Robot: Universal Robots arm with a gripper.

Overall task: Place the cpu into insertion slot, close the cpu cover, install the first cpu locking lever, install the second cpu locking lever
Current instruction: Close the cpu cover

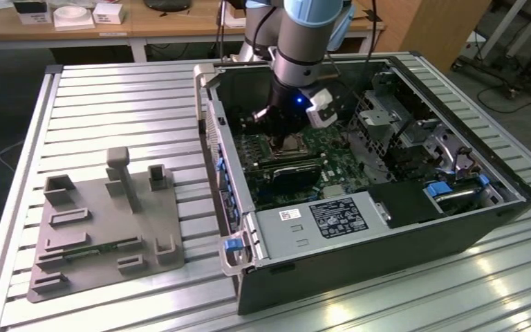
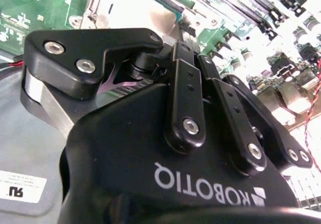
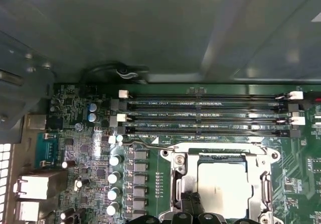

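One cpu (image 3: 222, 181) seated in insertion slot (image 3: 220, 158); cpu cover (image 3: 266, 188) apparently down over it. Latching of locking lever (image 3: 150, 144) unclear. Claw (image 3: 188, 203), fingers together, at the cover's edge.

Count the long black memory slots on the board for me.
4, in the first wrist view, lying parallel beside the cpu: farthest slot, second slot, third slot, nearest slot. None seems hidden.
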